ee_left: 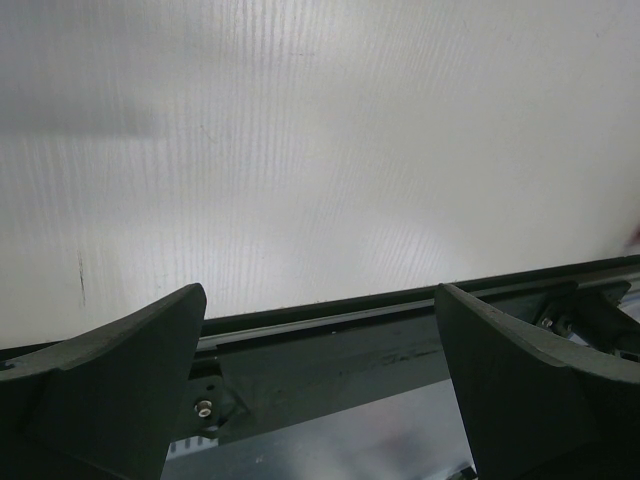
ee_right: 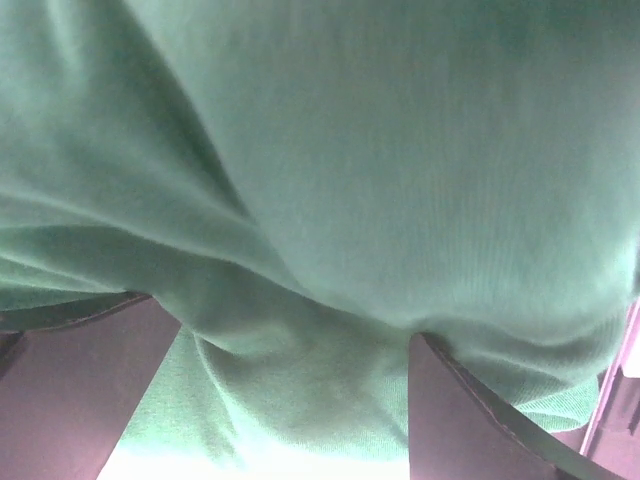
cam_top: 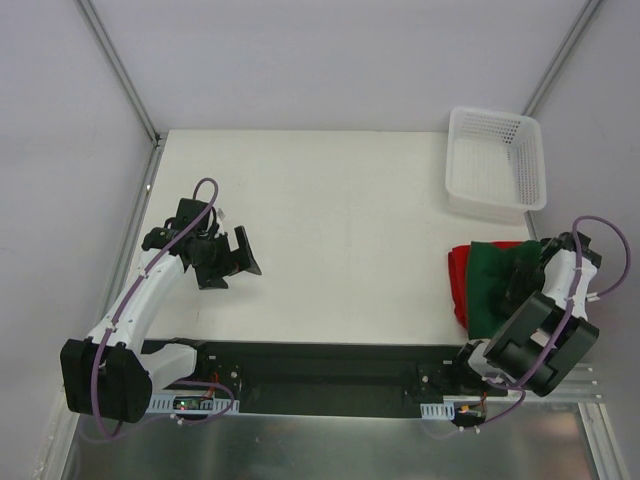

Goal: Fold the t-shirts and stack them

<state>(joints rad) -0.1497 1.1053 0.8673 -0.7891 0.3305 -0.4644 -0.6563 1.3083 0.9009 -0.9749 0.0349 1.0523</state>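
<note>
**At the right edge, the green t-shirt (cam_top: pixel 495 275) is met by the open right pincer (cam_top: pixel 522 280)**

The green t-shirt is seen at the right-hand edge of the white desk (cam_top: pixel 340 230), in the lower right of the overhead view, folded but somewhat wrinkled; a red t-shirt (cam_top: pixel 458 285) is shown as a strip along its left side, touching it and apparently lying beneath it. A white mesh basket (cam_top: pixel 487 207) is placed just above the two shirts, in the upper right corner of the desk; nothing is seen inside it.

The right pincer is lowered onto the right part of the green t-shirt; in the right wrist view its fingers (ee_right: pixel 80 390) are held wide apart and the green cloth (ee_right: pixel 350 180) fills nearly the whole frame, sagging into the gap between them; cloth is pressed against the fingers, yet nothing is pinched between them as far as can be seen.

The left pincer (cam_top: pixel 235 262) is found in the left half of the overhead view, well apart from the shirts, above bare desk; in the left wrist view its fingers (ee_left: pixel 120 380) are spread wide and nothing is held between them; only the pale desk surface and a black rail (ee_left: pixel 400 340) along the desk's near edge are seen beyond them.
</note>
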